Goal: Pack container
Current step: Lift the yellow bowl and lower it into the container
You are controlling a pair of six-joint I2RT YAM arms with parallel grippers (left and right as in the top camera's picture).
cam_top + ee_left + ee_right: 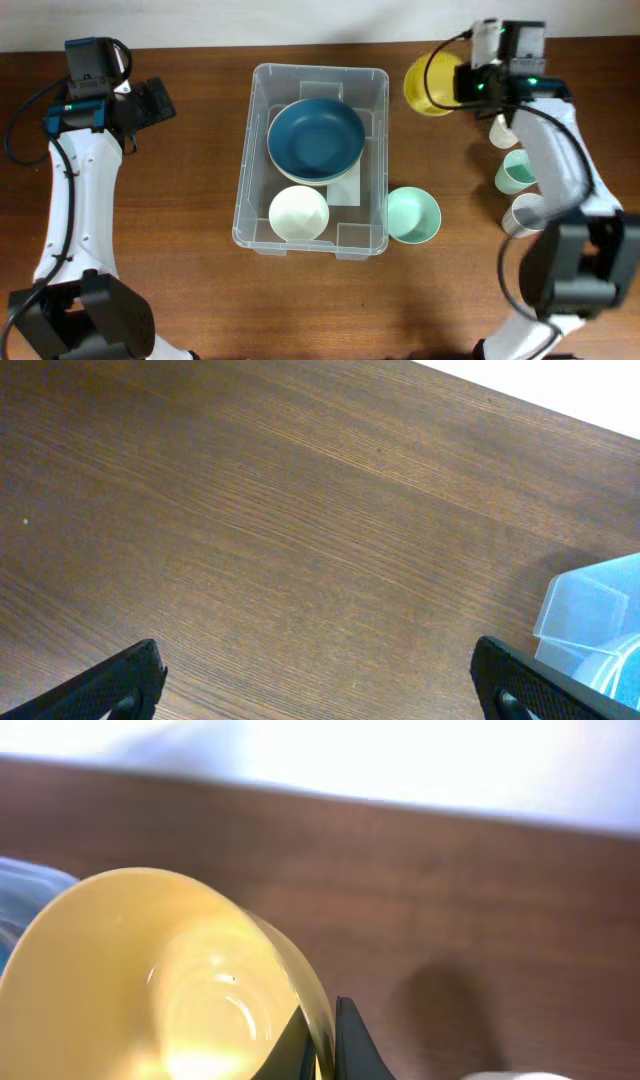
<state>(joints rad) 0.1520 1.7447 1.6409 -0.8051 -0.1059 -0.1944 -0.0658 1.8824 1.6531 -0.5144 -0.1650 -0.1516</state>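
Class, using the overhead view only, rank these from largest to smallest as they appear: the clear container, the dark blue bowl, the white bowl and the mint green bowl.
1. clear container
2. dark blue bowl
3. white bowl and mint green bowl: these look about alike, so they are not ranked against each other.

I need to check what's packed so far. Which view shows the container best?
Overhead: the whole container and its inside show. Left wrist catches only one corner; right wrist perhaps a blurred sliver at its left edge.
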